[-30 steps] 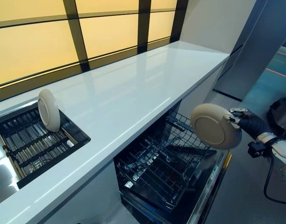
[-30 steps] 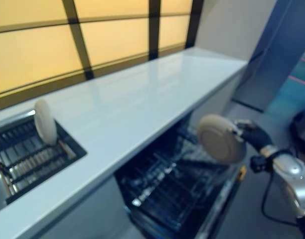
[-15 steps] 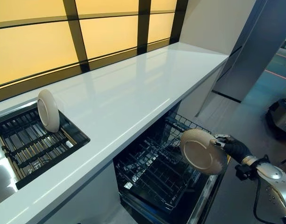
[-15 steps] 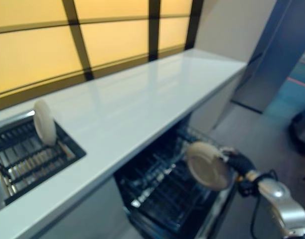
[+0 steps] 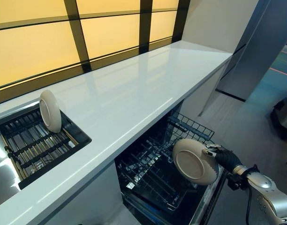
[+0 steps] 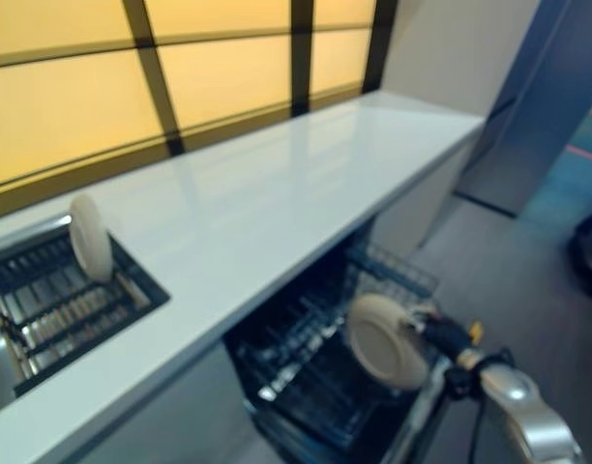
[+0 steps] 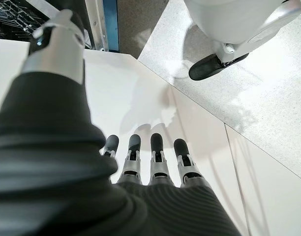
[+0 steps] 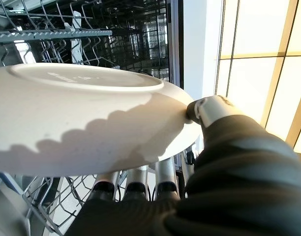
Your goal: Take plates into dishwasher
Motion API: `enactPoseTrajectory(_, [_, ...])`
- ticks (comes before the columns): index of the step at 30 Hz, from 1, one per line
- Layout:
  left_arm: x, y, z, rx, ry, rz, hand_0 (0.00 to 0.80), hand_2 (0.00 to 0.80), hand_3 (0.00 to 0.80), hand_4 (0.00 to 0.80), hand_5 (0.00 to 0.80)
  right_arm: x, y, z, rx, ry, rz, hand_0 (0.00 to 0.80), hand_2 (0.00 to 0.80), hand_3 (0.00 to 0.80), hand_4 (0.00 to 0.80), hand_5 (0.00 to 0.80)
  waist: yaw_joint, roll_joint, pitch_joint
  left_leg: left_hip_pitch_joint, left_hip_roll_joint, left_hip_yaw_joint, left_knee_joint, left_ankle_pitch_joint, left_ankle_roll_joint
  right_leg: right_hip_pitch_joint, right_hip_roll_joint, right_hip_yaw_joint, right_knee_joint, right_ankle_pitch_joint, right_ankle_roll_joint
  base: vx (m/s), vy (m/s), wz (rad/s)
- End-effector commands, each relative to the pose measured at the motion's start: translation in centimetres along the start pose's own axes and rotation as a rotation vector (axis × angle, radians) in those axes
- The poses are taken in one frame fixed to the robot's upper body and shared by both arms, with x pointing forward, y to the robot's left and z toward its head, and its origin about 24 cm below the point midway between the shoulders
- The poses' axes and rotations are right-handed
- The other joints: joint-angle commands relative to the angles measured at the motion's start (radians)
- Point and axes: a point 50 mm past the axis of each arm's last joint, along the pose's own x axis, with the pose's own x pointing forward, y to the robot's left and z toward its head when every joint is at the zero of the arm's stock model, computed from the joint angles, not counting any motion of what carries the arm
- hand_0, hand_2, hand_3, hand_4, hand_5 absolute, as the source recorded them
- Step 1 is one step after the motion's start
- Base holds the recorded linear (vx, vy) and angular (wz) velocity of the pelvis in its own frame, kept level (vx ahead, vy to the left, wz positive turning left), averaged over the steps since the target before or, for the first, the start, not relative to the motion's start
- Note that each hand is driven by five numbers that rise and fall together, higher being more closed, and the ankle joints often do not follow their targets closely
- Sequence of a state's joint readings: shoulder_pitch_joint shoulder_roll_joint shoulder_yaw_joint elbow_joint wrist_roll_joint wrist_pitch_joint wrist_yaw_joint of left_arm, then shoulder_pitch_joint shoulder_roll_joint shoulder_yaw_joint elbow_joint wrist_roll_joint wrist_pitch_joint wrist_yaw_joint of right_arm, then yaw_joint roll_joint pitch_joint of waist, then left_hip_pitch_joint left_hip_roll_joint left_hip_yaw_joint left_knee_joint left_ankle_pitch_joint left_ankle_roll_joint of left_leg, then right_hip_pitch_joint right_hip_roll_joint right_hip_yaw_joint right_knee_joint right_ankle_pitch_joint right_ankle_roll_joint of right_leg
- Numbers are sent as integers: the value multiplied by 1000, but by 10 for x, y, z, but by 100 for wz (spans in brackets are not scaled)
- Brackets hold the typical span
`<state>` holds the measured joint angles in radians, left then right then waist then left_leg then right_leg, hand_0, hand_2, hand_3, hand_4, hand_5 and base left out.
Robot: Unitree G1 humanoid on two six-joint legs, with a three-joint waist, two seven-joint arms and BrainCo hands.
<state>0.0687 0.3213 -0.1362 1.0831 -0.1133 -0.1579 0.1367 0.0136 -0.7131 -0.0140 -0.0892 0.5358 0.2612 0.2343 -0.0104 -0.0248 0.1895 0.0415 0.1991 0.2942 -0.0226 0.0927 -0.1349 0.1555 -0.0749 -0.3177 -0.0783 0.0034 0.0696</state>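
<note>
Tabletop [image 5: 134, 89]: I see it well left of my right robot hand.
Rack [image 5: 153, 173]: under that hand.
Plate [image 5: 195, 161]: pinched by my right robot hand [image 5: 223, 157], held over the rack.
Left robot hand [image 7: 150, 162]: released, fingers straight.

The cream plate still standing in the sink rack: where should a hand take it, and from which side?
Take the round cream plate standing on edge by its top rim, coming from above. It stands nearly upright in the dark slatted rack of the sink, so the upper edge is free while the lower edge sits between the slats. A thumb-and-fingers pinch across the rim, like the right hand uses on its own cream plate, probably suits.
</note>
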Motion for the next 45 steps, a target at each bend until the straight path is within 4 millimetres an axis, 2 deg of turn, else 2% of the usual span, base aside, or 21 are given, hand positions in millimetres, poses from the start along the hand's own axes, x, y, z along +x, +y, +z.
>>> enactPoseTrajectory(1, [7, 1, 21, 10, -51, -3, 0, 0, 0, 0, 0, 1, 21, 30, -65, -159, 72, 800, 800, 800, 800, 800, 6, -30, -22, -55, 18, -22, 17, 48, -14, -22, -27, 9, 99, -32, 20, 0, 0, 0])
enactPoseTrajectory(9, [7, 0, 24, 15, -56, -6, 0, 0, 0, 0, 0, 3, 28, 27, -68, -146, 95, 800, 800, 800, 800, 800, 13, -30, -18, -54, 13, -25, 15, 49, -13, -18, -28, 5, 95, -28, 23, -6, 3, 3])
enactPoseTrajectory(26, [8, -5, 27, 26, -57, -21, 0, 0, 0, 0, 0, 10, 41, 5, -74, -60, 133, 800, 800, 800, 800, 800, 26, -20, -13, -57, 8, -36, 8, 56, -15, -5, -27, 0, 80, -25, 24, -2, 0, 1])
enactPoseTrajectory(45, [7, -16, 29, 47, -59, -52, 0, 0, 0, 0, 0, 20, 69, -28, -44, 55, 161, 800, 800, 800, 800, 800, 43, -6, -4, -59, -2, -54, 12, 58, -13, 3, -34, -13, 83, -25, 23, 0, 0, 0])
